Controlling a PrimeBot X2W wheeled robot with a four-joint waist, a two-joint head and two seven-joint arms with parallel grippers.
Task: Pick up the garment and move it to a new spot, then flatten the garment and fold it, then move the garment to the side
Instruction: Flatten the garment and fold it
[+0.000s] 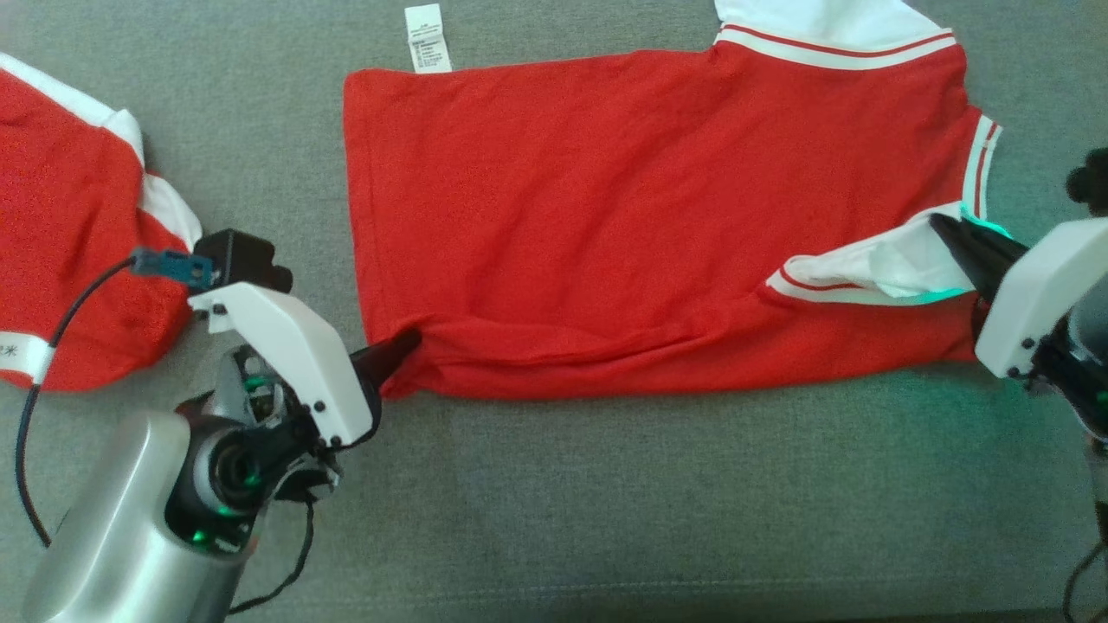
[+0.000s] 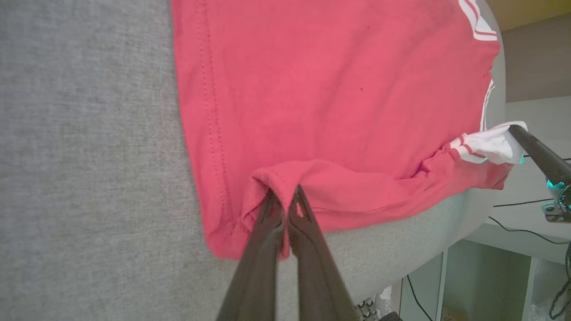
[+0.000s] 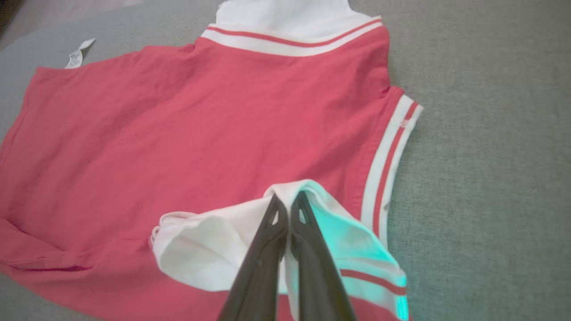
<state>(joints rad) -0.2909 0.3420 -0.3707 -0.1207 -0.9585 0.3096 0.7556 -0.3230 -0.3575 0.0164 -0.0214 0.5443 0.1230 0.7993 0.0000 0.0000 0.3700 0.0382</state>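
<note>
Across the grey cushion (image 1: 606, 519), head view, a likely soft, light red shirt (image 1: 606, 216) is lying spread; left wrist view, the left gripper (image 2: 283, 200) is pinching its hem corner (image 2: 267, 178); right wrist view, the right gripper (image 3: 287, 203) is clamping its white sleeve (image 3: 200, 249).

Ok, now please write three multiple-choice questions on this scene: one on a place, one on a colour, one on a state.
1. Where does the white label lie? A) in a box B) at the far edge of the red shirt C) on the floor
2. What colour is the sleeve held by the right gripper? A) blue B) black C) white
3. How are the fingers of the left gripper? A) shut on the shirt's hem B) wide open C) holding a cup
Answers: 1 B, it sticks out past that edge; 2 C, the pinched cloth is white; 3 A, they close on a red fold.
</note>
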